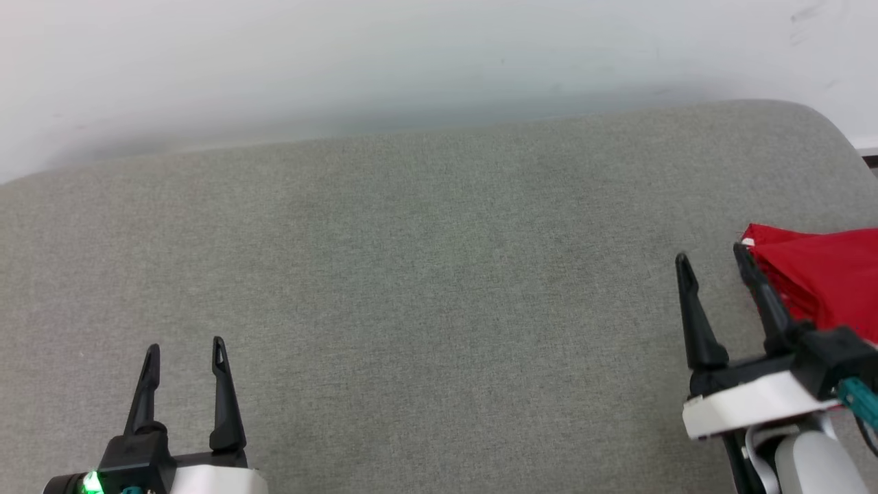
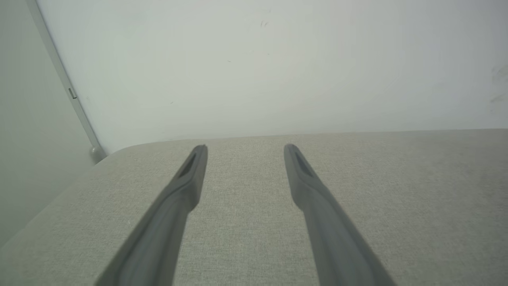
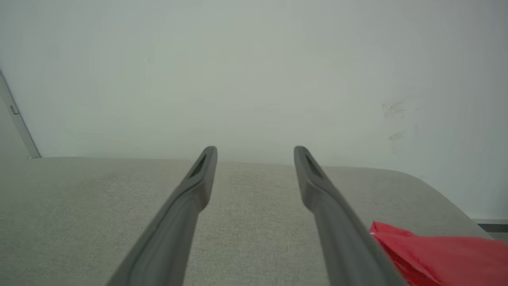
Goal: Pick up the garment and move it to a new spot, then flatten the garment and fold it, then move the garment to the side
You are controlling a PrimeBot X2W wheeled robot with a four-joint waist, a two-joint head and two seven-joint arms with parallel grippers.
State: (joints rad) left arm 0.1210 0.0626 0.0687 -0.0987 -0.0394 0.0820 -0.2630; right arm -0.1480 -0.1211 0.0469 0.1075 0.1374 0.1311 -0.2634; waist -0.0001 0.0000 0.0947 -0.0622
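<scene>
Left fingers [image 1: 145, 391] spread, right fingers [image 1: 695, 322] spread beside red garment [image 1: 823, 281], grey cushion [image 1: 439, 274]

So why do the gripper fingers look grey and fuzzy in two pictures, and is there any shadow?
Left wrist view: the left gripper sits close to the lens, so it looks soft and grey, and the wall strip slants. Right wrist view: the right gripper and the garment are blurry too. Head view: sharp, with a faint shadow on the wall above the cushion.

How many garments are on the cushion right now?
1. The red garment lies at the far right of the grey cushion, beside the right gripper; part runs out of frame.
</scene>
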